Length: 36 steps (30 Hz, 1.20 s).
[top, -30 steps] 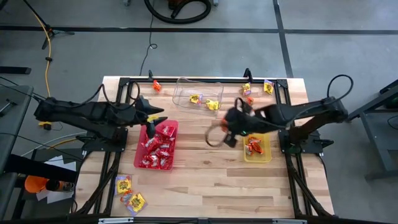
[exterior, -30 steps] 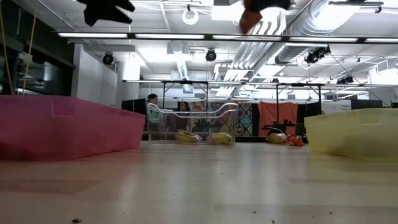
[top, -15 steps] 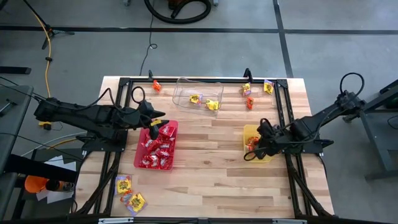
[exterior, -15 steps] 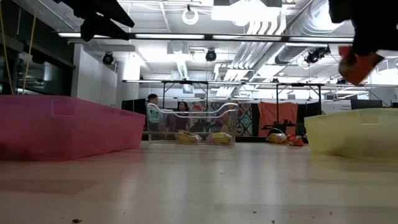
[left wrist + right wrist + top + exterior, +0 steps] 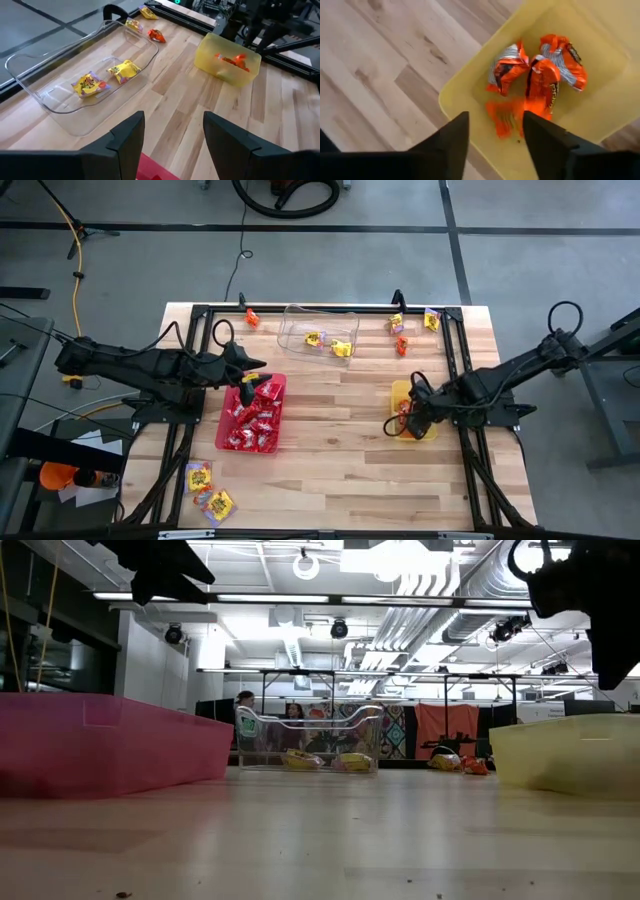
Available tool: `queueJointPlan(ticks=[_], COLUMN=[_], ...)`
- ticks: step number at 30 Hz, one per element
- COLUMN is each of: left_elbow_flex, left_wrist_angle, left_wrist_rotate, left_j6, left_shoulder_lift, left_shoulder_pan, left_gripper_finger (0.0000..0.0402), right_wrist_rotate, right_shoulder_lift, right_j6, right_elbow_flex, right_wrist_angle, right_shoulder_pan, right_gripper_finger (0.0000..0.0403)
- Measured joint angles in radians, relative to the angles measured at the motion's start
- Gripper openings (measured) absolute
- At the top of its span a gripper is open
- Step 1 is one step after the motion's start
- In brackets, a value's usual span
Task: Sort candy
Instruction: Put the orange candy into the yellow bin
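My right gripper (image 5: 403, 418) hangs open over the yellow tray (image 5: 430, 435). In the right wrist view its gripper (image 5: 495, 125) frames a blurred orange packet (image 5: 504, 116) inside the tray, beside three orange packets (image 5: 507, 67) (image 5: 555, 70) lying on the tray's floor. My left gripper (image 5: 250, 380) waits open above the far end of the red tray (image 5: 222, 442), which holds several red packets (image 5: 255, 418). Nothing lies in the left gripper (image 5: 172, 145) in the left wrist view. The clear tray (image 5: 295, 315) holds two yellow packets (image 5: 315, 338) (image 5: 342, 348).
Loose packets lie along the table's far edge: an orange one (image 5: 252, 318), two yellow ones (image 5: 396, 323) (image 5: 431, 319) and another orange one (image 5: 401, 343). More packets (image 5: 198, 475) (image 5: 215, 502) lie at the near left corner. Bare wood spreads between the trays.
My right gripper carried an orange packet from the middle of the table toward the right edge, came over the yellow tray, dropped lower and let the packet go; the packet now shows blurred inside the tray. My left gripper stayed above the red tray.
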Motion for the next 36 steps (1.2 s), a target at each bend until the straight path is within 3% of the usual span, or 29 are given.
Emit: queueJointPlan(ticks=[6,11,15,25,29,36], left_elbow_flex=[0.0,0.0,0.0,0.0,0.0,0.0], left_wrist_angle=[0.0,-0.001,0.0,0.003,0.002,0.003], left_wrist_rotate=[0.0,0.0,0.021,0.019,-0.032,-0.102], left_j6=[0.03,0.024,0.018,0.017,-0.029,-0.086], left_shoulder_lift=[0.0,0.0,-0.011,-0.028,-0.028,-0.028], left_shoulder_pan=[0.0,0.001,0.001,0.001,0.001,0.001], left_gripper_finger=[0.019,0.019,0.019,0.019,0.019,0.019], right_wrist_rotate=[-0.039,0.075,0.136,0.136,0.067,0.053], right_shoulder_lift=[-0.031,-0.047,-0.024,0.097,0.195,0.333], right_j6=[0.07,0.172,0.178,-0.108,-0.298,-0.467], right_elbow_flex=[0.0,0.002,0.002,0.002,0.002,0.002], right_wrist_angle=[0.05,0.267,0.379,0.376,0.373,0.351], right_shoulder_pan=[-0.035,-0.109,-0.236,-0.702,-0.886,-1.106], right_gripper_finger=[0.0235,0.0245,0.0245,0.0245,0.0245,0.0245])
